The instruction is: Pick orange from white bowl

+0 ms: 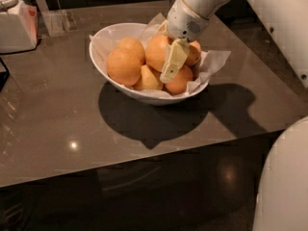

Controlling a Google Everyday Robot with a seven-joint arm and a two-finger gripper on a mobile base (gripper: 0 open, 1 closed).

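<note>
The white bowl (103, 57) stands in the middle of the brown table, lined with crinkled white paper and filled with several fruits. The orange (155, 52), large and egg-shaped, sits at the top middle of the pile. A rounder orange (123, 66) lies to its left, and a paler yellowish fruit (148, 79) sits low in front. My gripper (166, 54) reaches down into the bowl from the upper right. It is open, with one cream finger (174, 61) against the orange's right front side and the other behind the orange, mostly hidden.
A white container (14, 25) and a clear plastic holder (55, 20) stand at the table's back left. A dark object (2, 73) is at the left edge. My white arm (269, 13) crosses the upper right, and my body (284, 186) fills the lower right.
</note>
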